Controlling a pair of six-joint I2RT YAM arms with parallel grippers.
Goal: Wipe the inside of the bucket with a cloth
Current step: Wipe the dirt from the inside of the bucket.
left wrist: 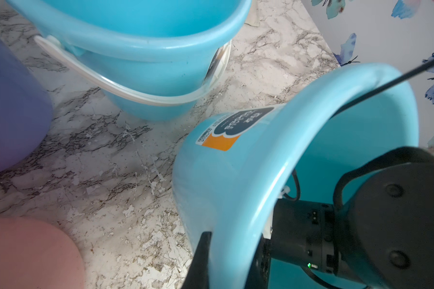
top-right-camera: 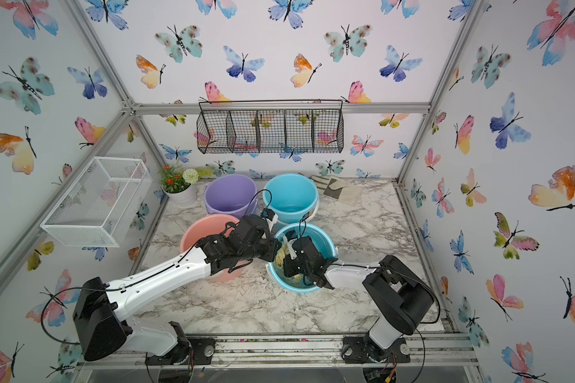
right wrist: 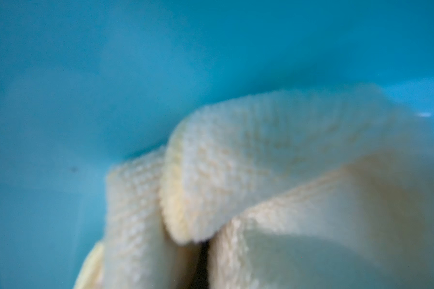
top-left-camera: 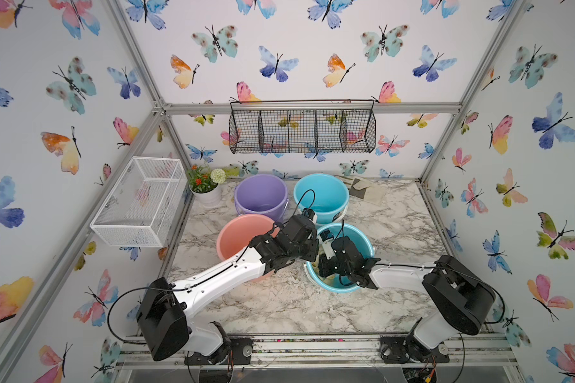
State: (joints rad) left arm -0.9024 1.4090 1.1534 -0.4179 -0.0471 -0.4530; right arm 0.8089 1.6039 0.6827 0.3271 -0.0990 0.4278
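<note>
Bucket (top-left-camera: 361,240), light blue: rim wall pinched between the closed jaws of the left gripper (left wrist: 229,257), one jaw outside, one inside. Cloth (right wrist: 236,175), pale yellow, bunched: clamped in the right gripper (top-right-camera: 287,267), spilling ahead of its jaws, pressed to the inner wall. Risk: hard wiping could drag the rim from that thin pinch, letting the bucket slide or tip.
</note>
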